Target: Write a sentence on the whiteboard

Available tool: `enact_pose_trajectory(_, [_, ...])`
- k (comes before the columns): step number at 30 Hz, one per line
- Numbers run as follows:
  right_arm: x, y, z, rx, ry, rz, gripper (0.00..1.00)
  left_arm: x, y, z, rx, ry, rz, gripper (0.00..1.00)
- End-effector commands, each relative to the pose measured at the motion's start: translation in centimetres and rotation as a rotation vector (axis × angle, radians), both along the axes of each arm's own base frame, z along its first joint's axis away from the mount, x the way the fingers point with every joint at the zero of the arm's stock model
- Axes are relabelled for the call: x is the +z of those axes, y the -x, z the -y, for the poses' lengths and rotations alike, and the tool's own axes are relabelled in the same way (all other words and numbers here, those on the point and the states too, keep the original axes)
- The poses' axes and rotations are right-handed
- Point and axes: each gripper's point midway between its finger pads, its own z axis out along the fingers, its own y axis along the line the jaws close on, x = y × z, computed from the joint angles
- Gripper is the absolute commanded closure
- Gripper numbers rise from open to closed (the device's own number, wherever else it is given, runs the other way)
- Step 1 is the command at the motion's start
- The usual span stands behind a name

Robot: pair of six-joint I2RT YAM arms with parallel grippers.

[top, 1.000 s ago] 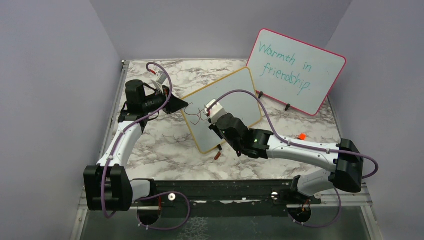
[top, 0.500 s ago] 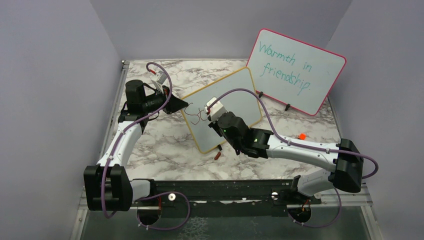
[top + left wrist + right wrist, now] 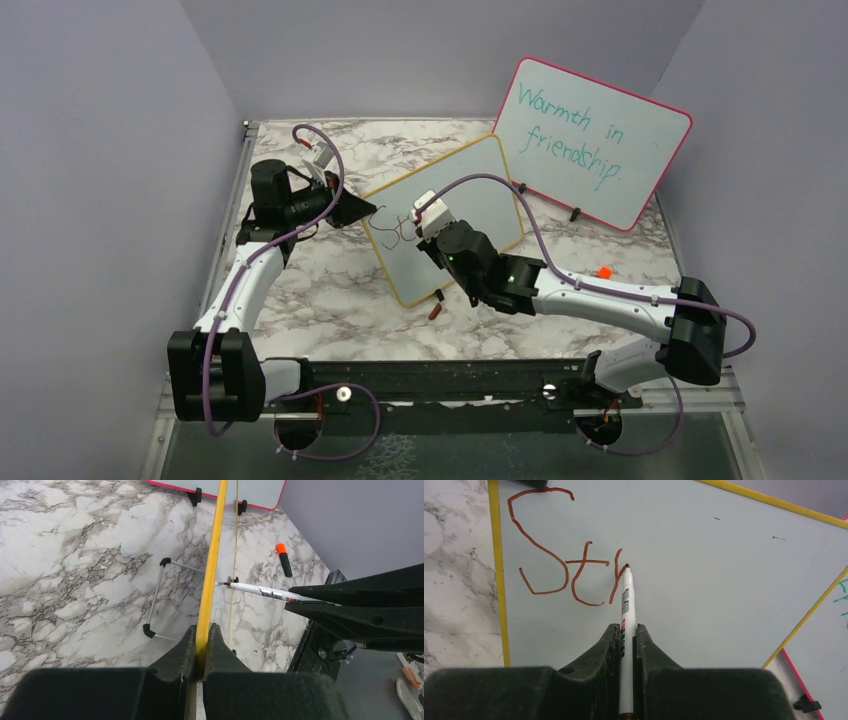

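The whiteboard [image 3: 470, 185], white with a yellow frame, stands tilted at mid-table. My left gripper [image 3: 202, 632] is shut on its yellow left edge [image 3: 212, 570]. My right gripper [image 3: 626, 632] is shut on a white marker [image 3: 626, 605] whose tip touches the whiteboard [image 3: 704, 555]. The sentence [image 3: 564, 565] reads "Str" in red-brown strokes at the board's upper left, with the marker tip at the end of the "r". From above, the right gripper [image 3: 432, 222] covers part of the sentence [image 3: 388, 228]. In the left wrist view the marker [image 3: 260, 590] meets the board edge-on.
A pink-framed board [image 3: 590, 140] with teal handwriting stands behind at the right. A black marker with an orange cap [image 3: 284, 560] lies on the marble table [image 3: 330, 290]; the orange cap [image 3: 603, 272] shows at the right. A small dark cap [image 3: 435, 310] lies below the whiteboard. A wire stand [image 3: 160, 595] props the whiteboard.
The right gripper has shifted slightly right and up across the board while drawing the "r". The left arm has not moved.
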Motion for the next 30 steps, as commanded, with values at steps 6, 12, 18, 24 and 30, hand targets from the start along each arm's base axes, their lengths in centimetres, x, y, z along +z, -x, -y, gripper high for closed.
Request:
enact_pose_trajectory(6, [0.9,-1.4,0.4,-0.057,-0.024,0.016,0.99,-3.2,-1.0,-1.0,0.064,-0.105,-0.023,1.00])
enact_pose_trajectory(12, [0.5,-1.4,0.9,-0.071,-0.017,0.004,0.99,-3.2,-1.0,-1.1,0.066,-0.106,-0.023,1.00])
enact_pose_trajectory(18, [0.5,-1.3,1.2,-0.074,-0.015,0.000,0.99,-3.2,-1.0,-1.1,0.067,-0.108,-0.023,1.00])
enact_pose_trajectory(24, [1.4,-0.8,1.0,-0.035,-0.044,0.004,0.99,-3.3,-1.0,-1.1,0.070,-0.109,-0.025,1.00])
enact_pose_trajectory(30, [2.1,-0.5,1.9,-0.029,-0.049,0.019,0.99,-3.3,-1.1,-1.1,0.071,-0.111,-0.025,1.00])
